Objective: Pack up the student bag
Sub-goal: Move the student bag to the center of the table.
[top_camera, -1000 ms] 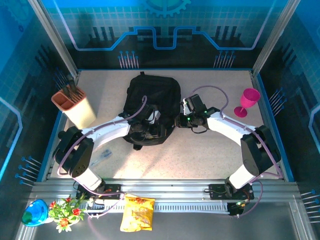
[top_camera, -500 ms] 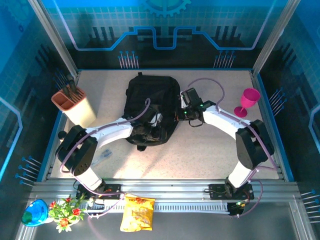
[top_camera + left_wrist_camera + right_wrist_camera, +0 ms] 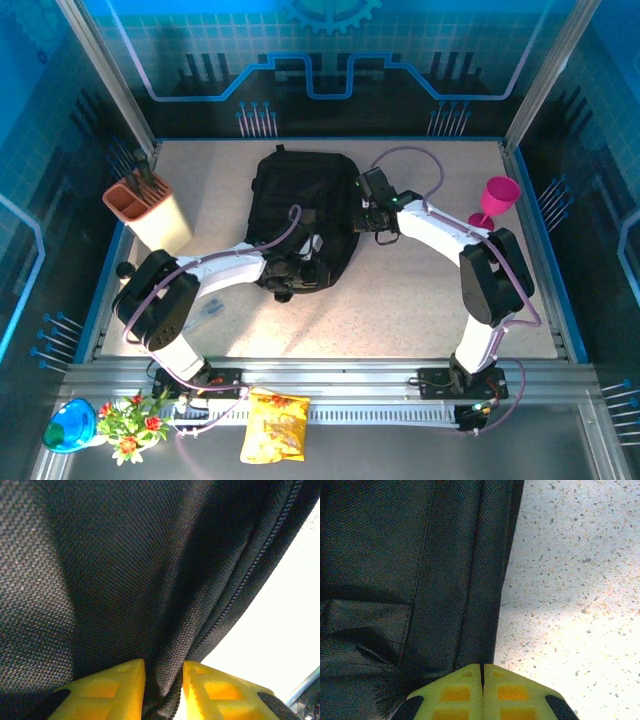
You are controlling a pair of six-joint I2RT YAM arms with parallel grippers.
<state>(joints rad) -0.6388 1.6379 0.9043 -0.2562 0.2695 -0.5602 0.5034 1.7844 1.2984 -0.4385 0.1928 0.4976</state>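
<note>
Left claw (image 3: 164,667): nearly closed, pinching a fold of the student bag (image 3: 305,190). Black weave is bunched in the narrow gap between my two yellow fingers (image 3: 107,690), so that's a grip on the fabric. More bag cloth rises straight ahead of this claw and off to its left. A zipper line (image 3: 240,590) runs up just right of the pinch, with bright surface beyond it. In the top view this claw sits at the bag's near end, over the lower pocket area.

Right claw (image 3: 482,666): fully closed, fingers pressed pad to pad with only a hairline seam between them. The tips sit at the bag's side edge, dark fabric ahead-left and speckled table (image 3: 570,580) ahead-right. I can't tell if any thread of fabric is caught in that seam; nothing shows between the pads. In the top view this claw touches the bag's right side, about halfway along it.

The bag lies flat on the table between my two claws. A pink goblet (image 3: 497,200) stands right of the right claw, well apart. A tan holder (image 3: 150,212) stands left of the left claw, also well apart.
</note>
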